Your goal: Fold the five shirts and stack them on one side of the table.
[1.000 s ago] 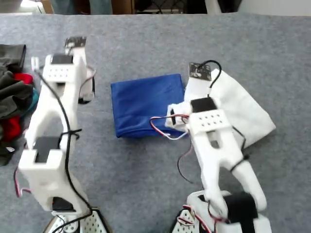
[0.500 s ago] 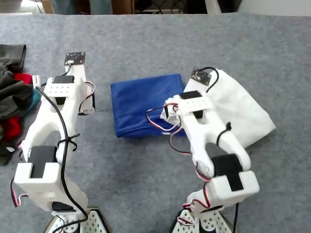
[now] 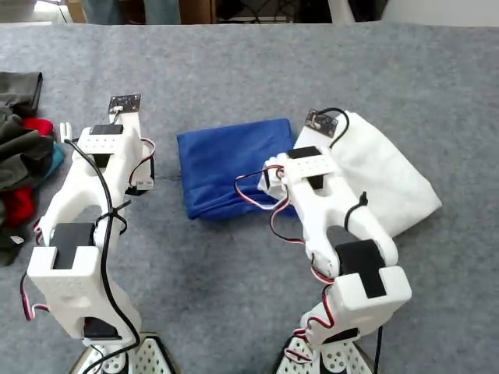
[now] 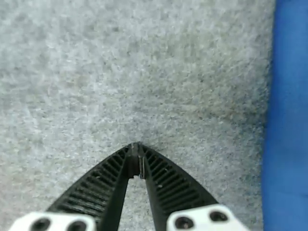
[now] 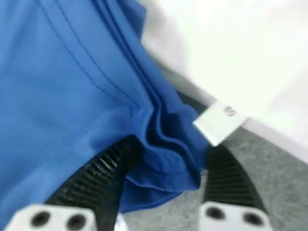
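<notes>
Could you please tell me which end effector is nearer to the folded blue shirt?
Right. The right end effector is open astride a corner of the blue shirt; the left end effector is shut over the grey table cover beside the shirt, apart from it.

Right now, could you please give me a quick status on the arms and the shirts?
Left gripper shut over bare table. Right gripper open, fingers straddling edge of blue shirt. White shirt alongside; clothes pile near left arm.

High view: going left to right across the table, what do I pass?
Pile of unfolded clothes → left arm → folded blue shirt → white shirt.
</notes>
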